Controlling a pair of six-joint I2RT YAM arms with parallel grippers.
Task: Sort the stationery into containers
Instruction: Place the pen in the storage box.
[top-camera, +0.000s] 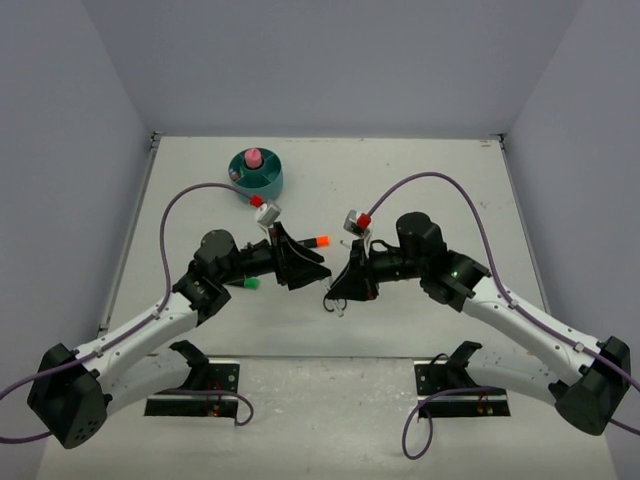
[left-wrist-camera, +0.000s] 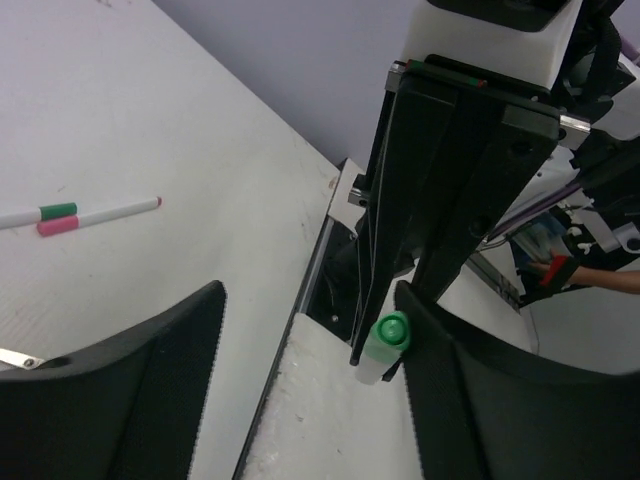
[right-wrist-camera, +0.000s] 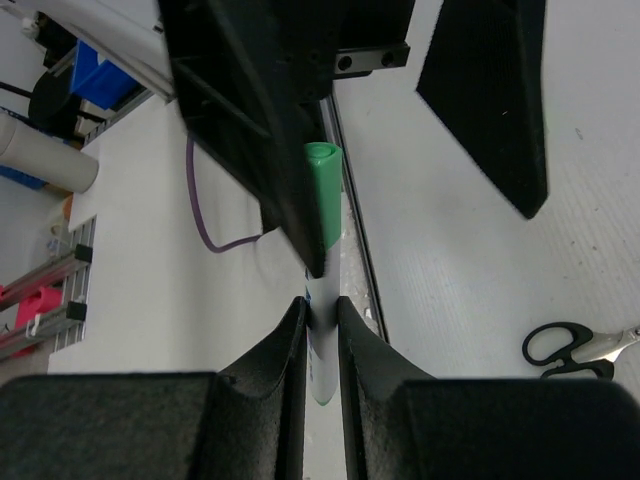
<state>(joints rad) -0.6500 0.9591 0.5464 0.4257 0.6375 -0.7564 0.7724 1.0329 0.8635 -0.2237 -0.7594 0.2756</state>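
My right gripper (right-wrist-camera: 321, 310) is shut on a white marker with a green cap (right-wrist-camera: 322, 200) and holds it off the table. My left gripper (left-wrist-camera: 308, 300) is open, and the marker's green cap end (left-wrist-camera: 392, 333) lies against its right finger, with a wide gap to the left finger. The two grippers meet at mid-table, the left one (top-camera: 312, 268) beside the right one (top-camera: 340, 288). The round teal organiser (top-camera: 268, 183) stands at the back left with a pink tube (top-camera: 253, 158) upright in it.
Black-handled scissors (right-wrist-camera: 566, 346) lie on the table by my right gripper. Two thin white pens with green and pink bands (left-wrist-camera: 60, 218) lie side by side. An orange cap (top-camera: 321, 241) and a green cap (top-camera: 251, 283) show beside the left arm.
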